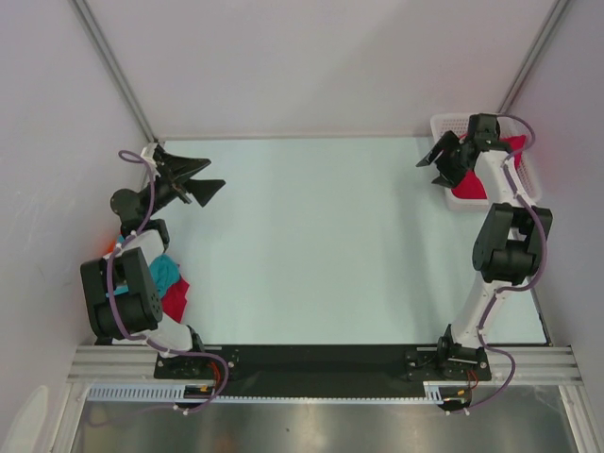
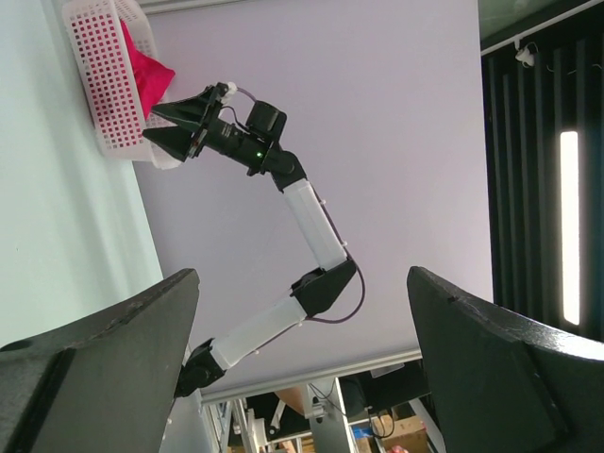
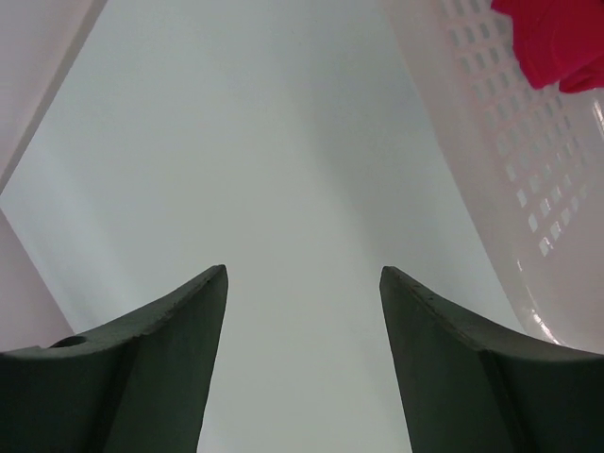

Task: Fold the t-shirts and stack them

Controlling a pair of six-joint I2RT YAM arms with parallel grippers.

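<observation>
The pale table fills the middle of the top view, its broad centre bare of cloth. The left arm folds up at the near left corner and the right arm reaches along the right edge toward the far corner.

A white mesh basket sits in that far right corner, partly under the right arm. A crimson shirt lies bunched inside it, showing on both sides of the arm and rising above the basket's rim in the left wrist view.

At the near left, tucked against the left arm's base, a teal shirt rests beside a red shirt, the two touching and partly hidden by the arm.

The left gripper hangs over the far left part of the table, pointing right, with its jaws spread wide and nothing between them. The right gripper hovers just beside the basket's left wall, above the table, jaws also wide apart and holding nothing
</observation>
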